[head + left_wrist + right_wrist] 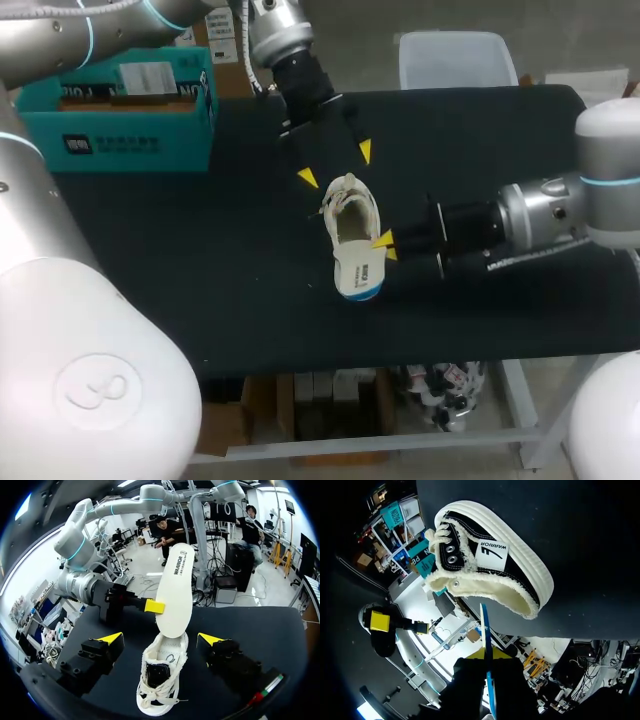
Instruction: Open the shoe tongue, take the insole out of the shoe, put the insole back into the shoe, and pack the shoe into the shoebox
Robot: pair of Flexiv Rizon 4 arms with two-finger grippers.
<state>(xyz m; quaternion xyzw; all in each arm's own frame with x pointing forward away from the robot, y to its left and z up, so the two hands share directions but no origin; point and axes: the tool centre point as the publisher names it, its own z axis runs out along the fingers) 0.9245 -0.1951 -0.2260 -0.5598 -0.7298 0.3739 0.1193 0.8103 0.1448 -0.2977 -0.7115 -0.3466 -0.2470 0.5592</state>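
A: Jaws on the right?
B: Clenched on the insole (175,580), pinching it flat from both faces at the right gripper (487,655).
A: On the left?
B: Released. Spread wide at the left gripper (161,639), fingers (111,639) either side of the shoe (161,680), apart from it on both.
A: Where for the insole?
B: Held up off the table (200,280), one end at the shoe's heel opening, the other out past the heel. Touching the collar or just short of it: cannot tell. White on the face, blue along the edge. Seen edge-on from the right wrist, between the yellow tips.
A: And the shoe?
B: Resting sole down near the middle of the table, laced end toward the left gripper, heel toward the right one. Black canvas, frayed white collar, white rubber sole.
A: The shoebox (130,145)?
B: Teal, at the table's far left corner, well apart from the shoe.
A: Arms?
B: In from the far left, down over the laced end; in from the right edge, level across to the heel.
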